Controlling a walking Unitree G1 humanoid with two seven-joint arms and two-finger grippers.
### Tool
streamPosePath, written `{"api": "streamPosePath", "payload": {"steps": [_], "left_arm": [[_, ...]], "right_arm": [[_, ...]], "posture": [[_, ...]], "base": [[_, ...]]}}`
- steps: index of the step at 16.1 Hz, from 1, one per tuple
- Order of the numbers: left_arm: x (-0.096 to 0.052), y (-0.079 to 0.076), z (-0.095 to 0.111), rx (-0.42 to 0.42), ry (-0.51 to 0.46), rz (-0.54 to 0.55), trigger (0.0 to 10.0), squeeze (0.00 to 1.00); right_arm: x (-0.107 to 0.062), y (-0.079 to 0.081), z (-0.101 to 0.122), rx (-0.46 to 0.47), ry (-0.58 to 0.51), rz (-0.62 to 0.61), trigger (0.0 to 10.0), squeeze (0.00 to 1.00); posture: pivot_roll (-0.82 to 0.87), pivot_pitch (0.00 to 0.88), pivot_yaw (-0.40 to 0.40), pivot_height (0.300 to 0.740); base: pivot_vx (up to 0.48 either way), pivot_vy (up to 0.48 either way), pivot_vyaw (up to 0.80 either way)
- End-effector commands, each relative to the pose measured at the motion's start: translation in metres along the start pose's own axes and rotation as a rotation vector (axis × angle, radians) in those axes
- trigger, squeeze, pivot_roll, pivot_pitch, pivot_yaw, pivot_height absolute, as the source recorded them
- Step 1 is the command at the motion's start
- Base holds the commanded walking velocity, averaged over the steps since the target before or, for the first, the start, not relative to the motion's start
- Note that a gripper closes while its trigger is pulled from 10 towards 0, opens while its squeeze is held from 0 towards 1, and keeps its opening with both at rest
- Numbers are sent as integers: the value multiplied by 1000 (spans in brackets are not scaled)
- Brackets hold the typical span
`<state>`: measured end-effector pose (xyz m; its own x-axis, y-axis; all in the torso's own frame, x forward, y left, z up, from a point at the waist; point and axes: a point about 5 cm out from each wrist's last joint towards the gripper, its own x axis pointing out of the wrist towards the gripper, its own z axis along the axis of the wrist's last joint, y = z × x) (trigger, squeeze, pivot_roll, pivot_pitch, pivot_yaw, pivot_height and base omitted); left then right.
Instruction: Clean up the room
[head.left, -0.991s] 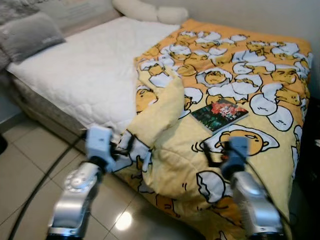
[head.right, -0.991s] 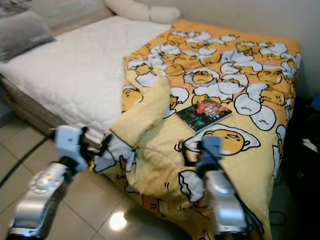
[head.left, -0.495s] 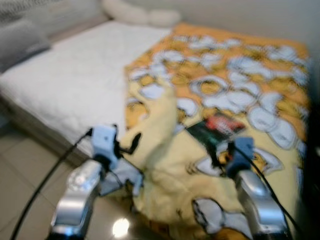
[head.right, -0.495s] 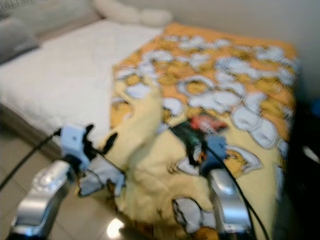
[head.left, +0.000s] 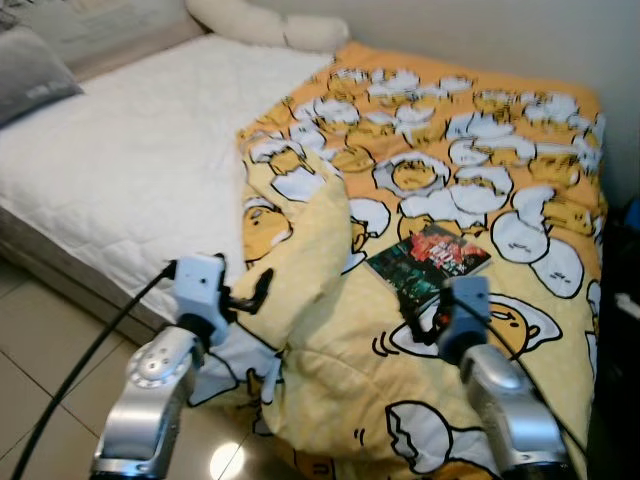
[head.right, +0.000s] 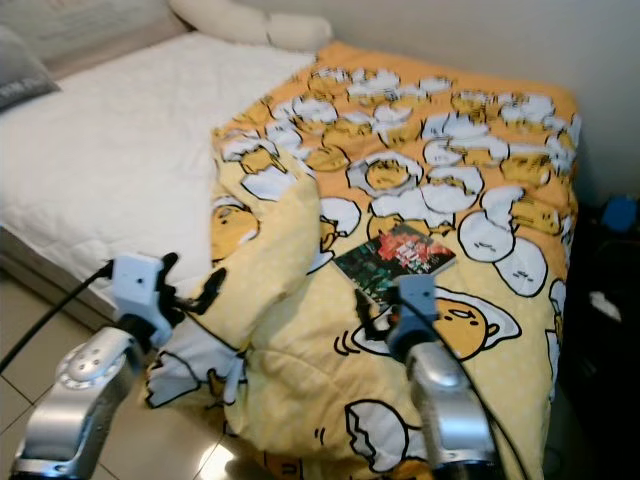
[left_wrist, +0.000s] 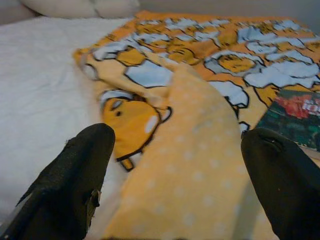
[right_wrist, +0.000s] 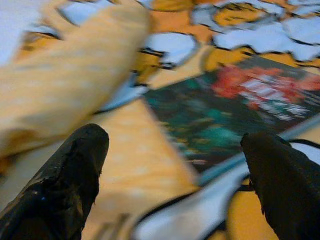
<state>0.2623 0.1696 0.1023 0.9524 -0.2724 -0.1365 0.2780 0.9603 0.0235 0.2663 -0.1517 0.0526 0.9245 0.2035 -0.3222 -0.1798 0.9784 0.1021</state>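
Looking down from the head, the left eye view has a bed (head.left: 120, 170) across the upper part of the frame, its left half a bare white quilted mattress with a stitched diamond texture. A soft yellow-orange blanket (head.left: 470, 150) printed with cartoon eggs covers the right half; its near edge is folded back into a rumpled ridge at centre frame, showing a pale yellow dotted underside. A thin rectangular book (head.left: 428, 258) with a dark green and red glossy cover lies flat on the blanket, right of centre. A grey cushion (head.left: 35, 70) sits at the upper left and a long cream pillow (head.left: 265, 25) lies along the top edge. Shiny beige floor tiles (head.left: 40, 350) fill the lower left.

The left claw (head.left: 256, 292) hangs at lower centre-left, just beside the folded ridge, its black fingers parted and grasping nothing. The right claw (head.left: 428, 318) sits just below the book, near its lower edge; whether it is spread cannot be told from this view.

From the right eye view the same scene appears, with a small blue object (head.right: 618, 212) at the right edge beside the bed.

Along the left wrist view, two black fingers (left_wrist: 75, 185) stand wide apart, with the dotted fold between them and the book's corner beside the far finger.

Along the right wrist view, blurred, the fingers (right_wrist: 65, 180) are released and spread, the book lying ahead between them.
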Motion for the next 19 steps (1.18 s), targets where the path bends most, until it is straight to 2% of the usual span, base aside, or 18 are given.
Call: {"api": "streamPosePath", "payload": {"steps": [1, 6, 16, 18, 19], "left_arm": [[-1, -1, 1, 7, 1, -6, 10000, 0], [-1, -4, -2, 14, 13, -18, 10000, 0], [1, 1, 3, 5, -5, -1, 10000, 0], [2, 1, 3, 2, -9, -6, 10000, 0], [2, 1, 3, 3, -9, -9, 10000, 0]], "right_arm": [[3, 2, 4, 5, -6, 12, 10000, 0], [4, -3, 4, 14, -3, -7, 10000, 0], [5, -3, 3, 32, -3, -12, 10000, 0], [6, 3, 6, -20, -15, 20, 10000, 0], [6, 3, 6, 4, -14, 18, 10000, 0]], "posture": [[6, 0, 20, 740], [4, 0, 21, 740], [2, 0, 27, 740], [3, 0, 28, 740], [3, 0, 28, 740]], "base": [[0, 0, 0], [0, 0, 0], [0, 0, 0], [270, 0, 800], [307, 0, 800]]}}
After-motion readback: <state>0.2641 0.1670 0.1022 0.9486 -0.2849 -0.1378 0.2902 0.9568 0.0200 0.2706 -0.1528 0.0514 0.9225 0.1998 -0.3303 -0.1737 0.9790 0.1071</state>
